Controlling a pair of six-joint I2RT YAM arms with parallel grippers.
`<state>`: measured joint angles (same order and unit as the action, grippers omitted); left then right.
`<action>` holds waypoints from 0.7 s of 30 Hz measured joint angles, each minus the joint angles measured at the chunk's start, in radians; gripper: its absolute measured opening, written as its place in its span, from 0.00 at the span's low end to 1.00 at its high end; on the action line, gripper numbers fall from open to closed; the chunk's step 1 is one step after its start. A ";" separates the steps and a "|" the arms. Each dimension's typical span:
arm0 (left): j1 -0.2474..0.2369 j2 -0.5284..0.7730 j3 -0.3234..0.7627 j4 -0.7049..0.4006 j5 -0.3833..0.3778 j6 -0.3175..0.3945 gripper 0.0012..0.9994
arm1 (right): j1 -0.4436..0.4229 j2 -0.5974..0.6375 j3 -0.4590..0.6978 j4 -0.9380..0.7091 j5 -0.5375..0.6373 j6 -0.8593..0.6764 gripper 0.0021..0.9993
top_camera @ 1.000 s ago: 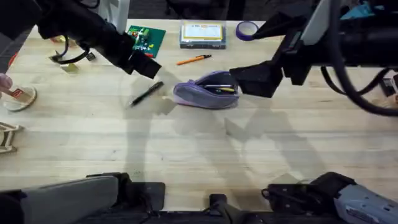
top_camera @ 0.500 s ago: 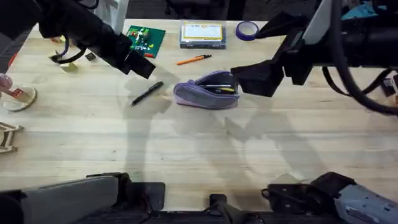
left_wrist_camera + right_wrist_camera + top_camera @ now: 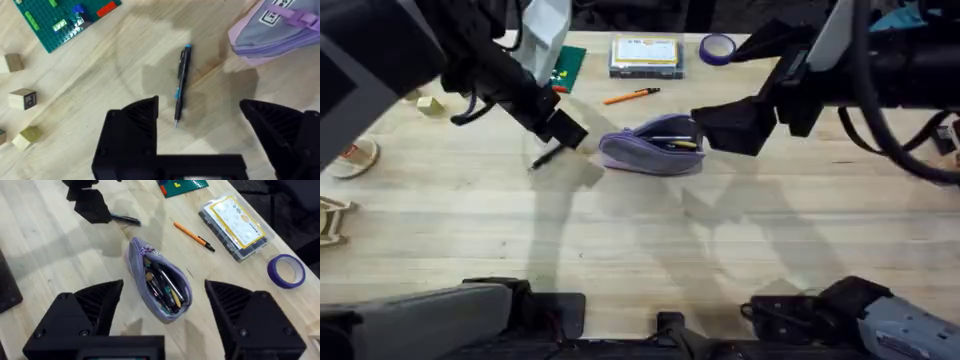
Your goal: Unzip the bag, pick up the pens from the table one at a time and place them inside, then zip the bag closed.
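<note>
The lilac bag [image 3: 653,146] lies mid-table with its zipper open and several pens showing inside [image 3: 161,286]. The black pen [image 3: 542,160] lies on the table left of the bag. My left gripper [image 3: 563,130] hangs open right over the black pen [image 3: 181,85], one finger [image 3: 132,130] on each side and apart from it. The orange pen [image 3: 631,96] lies behind the bag. My right gripper [image 3: 730,125] stands open above the bag's right end, with nothing between its fingers [image 3: 95,305].
A clear box with a yellow label [image 3: 646,55], a purple tape roll [image 3: 717,47] and a green brick plate [image 3: 567,62] sit along the far edge. Wooden blocks [image 3: 22,97] lie to the left. Bare light-wood table [image 3: 640,240] stretches toward the front.
My left arm has moved down, bringing its open gripper from behind the black pen to right over it. The right arm, bag and orange pen have not moved.
</note>
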<state>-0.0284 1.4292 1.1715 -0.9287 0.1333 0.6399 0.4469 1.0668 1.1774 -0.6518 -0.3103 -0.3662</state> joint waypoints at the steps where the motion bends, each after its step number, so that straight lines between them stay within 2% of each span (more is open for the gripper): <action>1: 0.000 0.000 -0.012 0.008 0.000 0.000 1.00 | 0.000 0.000 0.000 0.000 0.000 0.000 1.00; 5: 0.000 0.000 -0.066 0.042 0.000 0.000 1.00 | 0.000 0.000 0.000 0.000 0.000 0.000 1.00; 12: -0.034 0.000 -0.175 0.178 -0.053 0.001 0.99 | 0.000 0.000 0.000 0.000 0.000 -0.001 1.00; 21: -0.034 0.006 -0.186 0.215 -0.060 0.001 0.99 | 0.000 0.000 0.000 0.000 0.000 0.000 1.00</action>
<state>-0.0620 1.4356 0.9855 -0.7140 0.0734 0.6407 0.4469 1.0668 1.1774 -0.6515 -0.3103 -0.3667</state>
